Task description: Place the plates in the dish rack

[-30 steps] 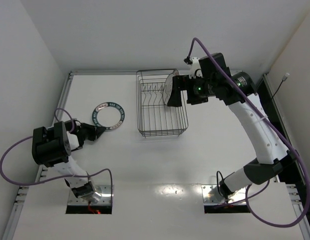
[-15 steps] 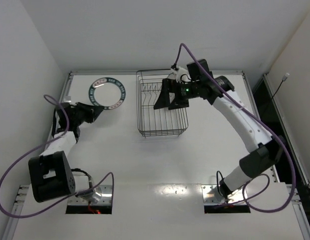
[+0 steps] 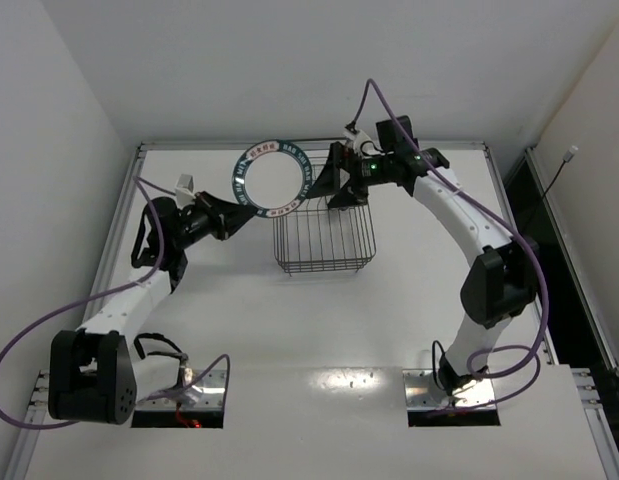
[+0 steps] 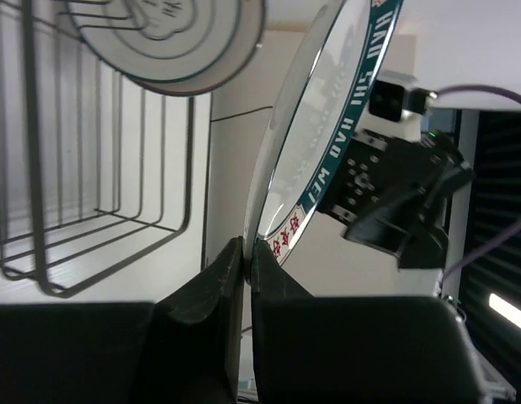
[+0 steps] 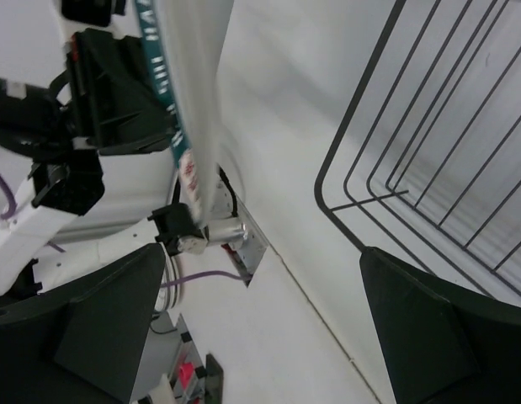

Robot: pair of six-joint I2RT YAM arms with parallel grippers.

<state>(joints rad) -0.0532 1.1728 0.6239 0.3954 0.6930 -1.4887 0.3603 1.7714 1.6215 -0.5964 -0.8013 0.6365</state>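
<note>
My left gripper [image 3: 249,208] is shut on the lower edge of the plate with the dark teal rim band [image 3: 274,180], which it holds tilted in the air at the far left corner of the dish rack [image 3: 324,267]. The left wrist view has that plate [image 4: 327,126] edge-on above the closed fingertips [image 4: 235,257]. A white plate with a thin dark rim [image 4: 172,42] stands inside the rack [image 4: 92,168]. My right gripper [image 3: 334,188] hovers open over the rack's far end, close to the held plate [image 5: 193,84], with nothing between its fingers [image 5: 100,328].
The rack's wire wall [image 5: 428,126] lies just right of the right gripper. Purple cables trail from both arms. The left arm [image 3: 139,290] stretches across the left of the table, and white walls close in the back and sides.
The left arm has lifted the teal-rimmed plate off the table's left and carried it right to the rack's far corner. The right gripper has shifted left over the rack's far end.
</note>
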